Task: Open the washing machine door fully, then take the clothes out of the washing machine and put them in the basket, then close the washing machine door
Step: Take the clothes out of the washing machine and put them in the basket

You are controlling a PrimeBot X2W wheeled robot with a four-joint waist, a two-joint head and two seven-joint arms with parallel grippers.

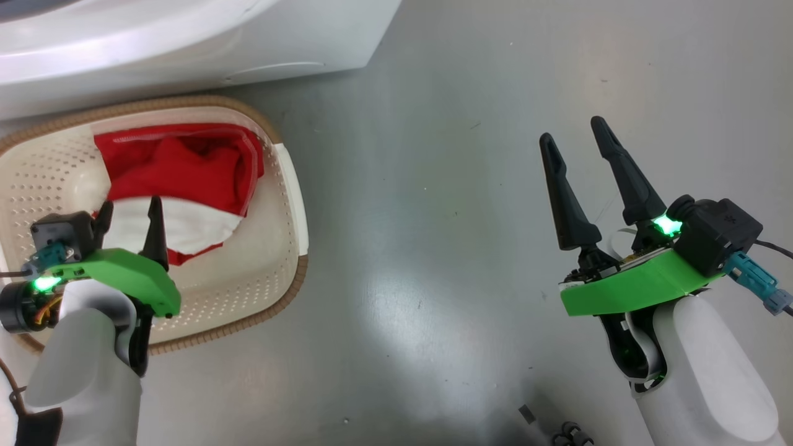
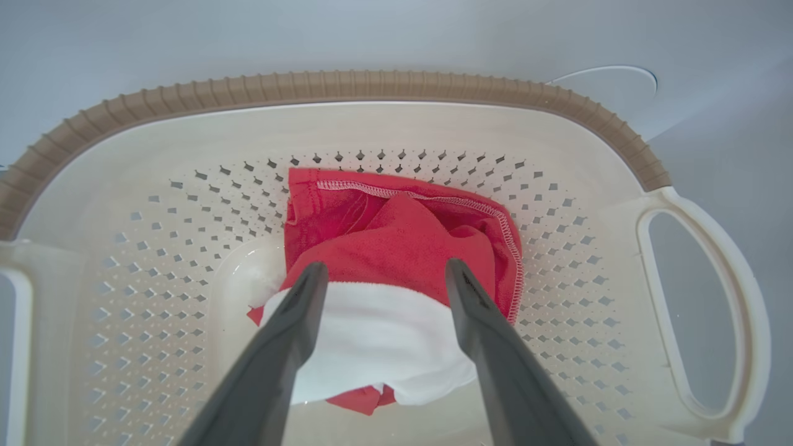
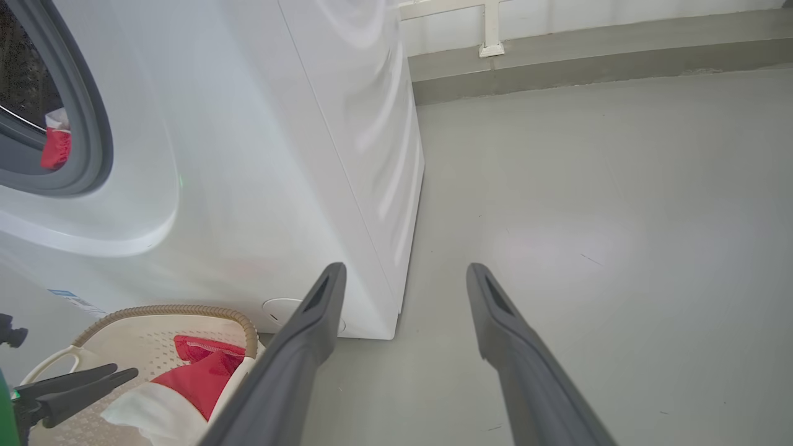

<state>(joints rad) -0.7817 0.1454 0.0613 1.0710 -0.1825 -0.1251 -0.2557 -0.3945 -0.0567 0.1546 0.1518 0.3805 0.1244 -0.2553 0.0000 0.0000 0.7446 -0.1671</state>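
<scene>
The cream basket stands on the floor in front of the white washing machine. A red and white piece of the clothes lies loose inside it. My left gripper hangs open just above that garment, fingers spread to either side and holding nothing. My right gripper is open and empty over bare floor to the right. In the right wrist view, more red clothes show inside the machine's grey-ringed opening, above the basket. The washing machine door is out of view.
Grey floor stretches to the right of the machine and basket. A low wall ledge runs along the far side. Small dark bits lie on the floor near my base.
</scene>
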